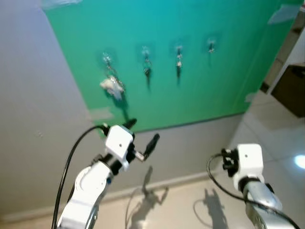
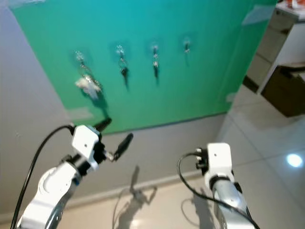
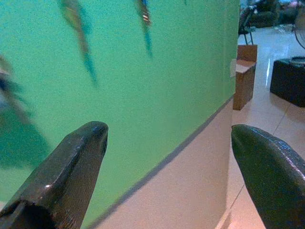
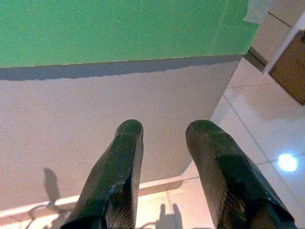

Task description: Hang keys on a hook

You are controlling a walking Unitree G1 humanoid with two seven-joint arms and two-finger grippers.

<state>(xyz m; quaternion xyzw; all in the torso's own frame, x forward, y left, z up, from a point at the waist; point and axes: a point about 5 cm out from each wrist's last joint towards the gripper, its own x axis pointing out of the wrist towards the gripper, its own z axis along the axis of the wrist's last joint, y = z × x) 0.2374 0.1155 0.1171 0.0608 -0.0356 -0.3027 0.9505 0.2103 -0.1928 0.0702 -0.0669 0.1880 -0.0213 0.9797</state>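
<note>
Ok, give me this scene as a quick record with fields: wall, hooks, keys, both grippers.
wall: green panel on a grey wall
hooks: four in a row
keys: hanging from three hooks; leftmost bunch has a white tag; fourth too blurred to tell
left gripper: raised below the bunch, open, empty
right gripper: low, pointing at the wall base, slightly open, empty

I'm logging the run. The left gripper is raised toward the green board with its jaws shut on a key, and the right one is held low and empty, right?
Not quite. The left gripper is raised toward the green board, but its jaws stand wide open with nothing between them, as the left wrist view shows. The right gripper is held low and empty, as you said.
</note>
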